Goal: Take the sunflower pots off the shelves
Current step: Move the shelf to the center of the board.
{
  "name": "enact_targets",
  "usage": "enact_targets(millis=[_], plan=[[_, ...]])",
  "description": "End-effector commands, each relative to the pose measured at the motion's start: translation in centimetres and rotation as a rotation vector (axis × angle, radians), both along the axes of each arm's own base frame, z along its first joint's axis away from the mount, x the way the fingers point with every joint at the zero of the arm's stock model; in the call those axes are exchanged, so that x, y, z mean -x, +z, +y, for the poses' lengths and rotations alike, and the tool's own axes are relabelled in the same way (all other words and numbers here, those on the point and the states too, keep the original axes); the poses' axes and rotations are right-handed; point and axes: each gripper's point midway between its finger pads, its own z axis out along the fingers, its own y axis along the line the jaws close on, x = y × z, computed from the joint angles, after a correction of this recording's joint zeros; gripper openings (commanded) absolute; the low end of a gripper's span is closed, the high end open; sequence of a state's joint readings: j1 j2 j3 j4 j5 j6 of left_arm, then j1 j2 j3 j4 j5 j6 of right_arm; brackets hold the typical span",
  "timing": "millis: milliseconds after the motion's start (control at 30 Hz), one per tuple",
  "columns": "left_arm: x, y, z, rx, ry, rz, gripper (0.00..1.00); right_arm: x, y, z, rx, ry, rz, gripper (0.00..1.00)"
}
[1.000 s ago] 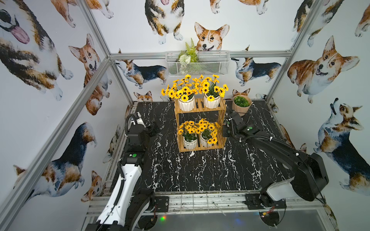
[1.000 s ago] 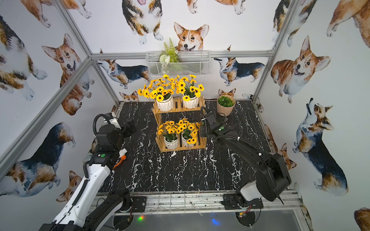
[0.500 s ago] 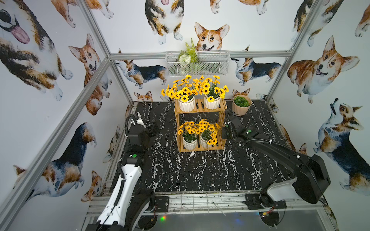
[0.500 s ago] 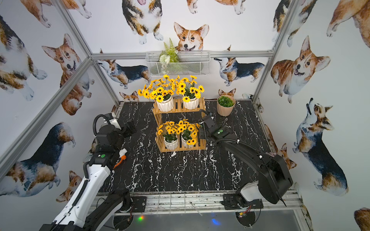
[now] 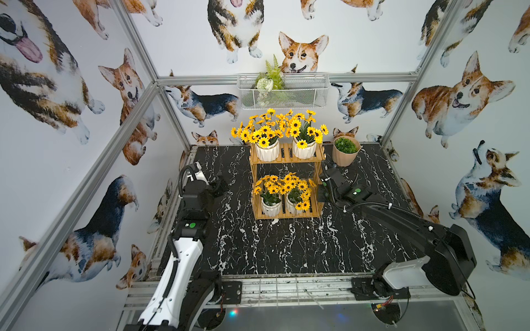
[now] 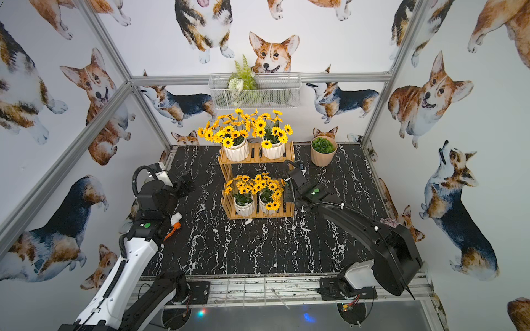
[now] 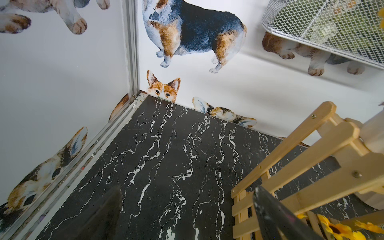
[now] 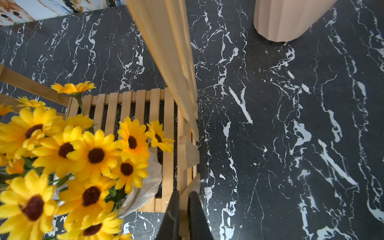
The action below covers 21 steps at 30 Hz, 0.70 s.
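White ribbed ceramic under yellow, dark-centred blooms marks the four sunflower pots, and we find every one of them on the shelves (image 5: 314,207). The upper-left pot (image 5: 267,152) and upper-right pot (image 5: 304,150) stand side by side on the top board. The lower-left pot (image 5: 271,208) and lower-right pot (image 5: 290,210) stand side by side on the bottom board, their flowers mingling. Just beside the shelves' bottom board, at the end on its own side, the right arm (image 5: 401,220) reaches in low. The right jaws are pressed almost together. In the right wrist view a strip of the shelves' front post shows in the thin slit between the fingers (image 8: 173,214), but we cannot tell whether they pinch it. Off the shelves' opposite end, apart from the wood, sits the left arm (image 5: 195,200). The left jaws are spread wide over the black marbled counter (image 5: 286,252), and in the left wrist view one fingertip (image 7: 268,207) overlaps the shelves' corner. Behind the shelves on the right arm's side a beige pot (image 5: 344,156) of green leaves stands on the counter. Above and behind the shelves a white wire basket (image 5: 304,96) with fern hangs on the back rail.
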<state>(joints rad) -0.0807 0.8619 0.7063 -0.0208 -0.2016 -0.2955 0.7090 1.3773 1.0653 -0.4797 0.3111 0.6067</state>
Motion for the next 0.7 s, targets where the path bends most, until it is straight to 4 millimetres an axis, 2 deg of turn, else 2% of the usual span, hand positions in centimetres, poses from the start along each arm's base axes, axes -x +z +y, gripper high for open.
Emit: enact_targets(millis=[0, 200, 367, 433, 567, 667], plan=[[0.0, 0.7, 0.2, 0.01, 0.015, -0.03, 1.0, -0.1, 1.1, 0.8, -0.072, -0.002, -0.019, 0.14], [0.0, 0.7, 0.3, 0.007, 0.016, -0.031, 1.0, -0.2, 1.9, 0.9, -0.075, 0.012, -0.044, 0.44], [0.0, 0.9, 0.3, 0.01, 0.018, -0.034, 1.0, -0.3, 2.5, 0.7, -0.072, 0.015, -0.07, 0.64], [-0.1, 0.9, 0.3, 0.01, 0.018, -0.033, 1.0, -0.3, 3.3, 0.4, -0.058, 0.02, -0.1, 0.74], [-0.2, 1.2, 0.2, 0.002, 0.014, -0.037, 1.0, -0.2, 5.4, -0.6, -0.017, 0.058, -0.183, 0.82], [-0.5, 2.1, -0.7, -0.019, -0.046, -0.043, 1.0, 0.0, 7.5, -1.2, 0.021, 0.105, -0.254, 0.91]])
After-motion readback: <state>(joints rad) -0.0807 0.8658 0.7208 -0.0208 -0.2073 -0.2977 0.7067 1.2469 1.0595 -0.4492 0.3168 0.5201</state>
